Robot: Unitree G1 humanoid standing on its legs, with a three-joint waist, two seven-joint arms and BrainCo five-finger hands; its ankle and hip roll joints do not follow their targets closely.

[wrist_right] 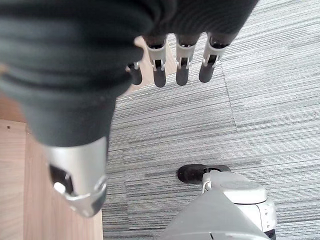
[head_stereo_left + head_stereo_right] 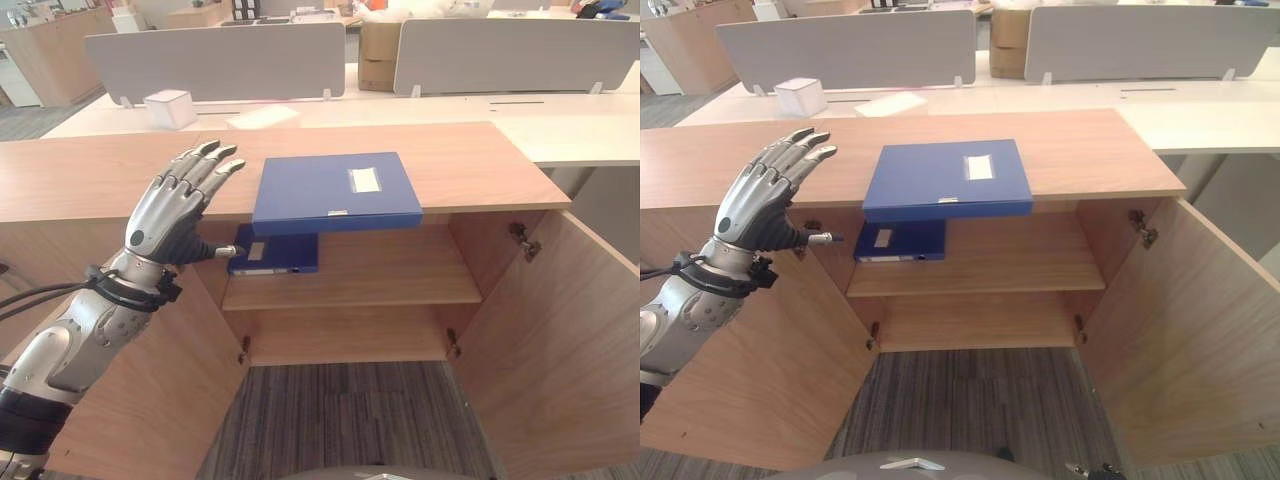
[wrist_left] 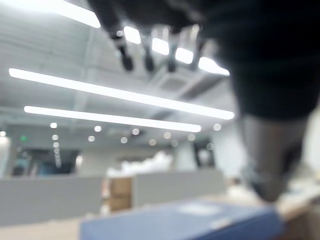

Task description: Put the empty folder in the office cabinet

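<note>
The folder (image 2: 336, 191) lies flat at the cabinet (image 2: 90, 175) top's front edge, overhanging: likely light, stiff, slick. Your left hand (image 2: 176, 205) hovers spread beside it; the right hand (image 1: 165, 55) hangs relaxed. Grip the overhanging edge.

Cabinet (image 2: 470, 290) doors stand open; second folder (image 2: 275, 256) occupies shelf's left.

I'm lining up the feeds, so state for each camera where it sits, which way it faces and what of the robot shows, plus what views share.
Left eye view: head, looking down at the cabinet, blue folder on top; left hand raised, open.
Right eye view: same scene, slightly shifted.
Left wrist view: left wrist, facing up along its fingers to the ceiling lights; folder below.
Right wrist view: right wrist, facing down at grey carpet; right hand hanging open.
Shared: the folder, in both eye views and the left wrist view.
</note>
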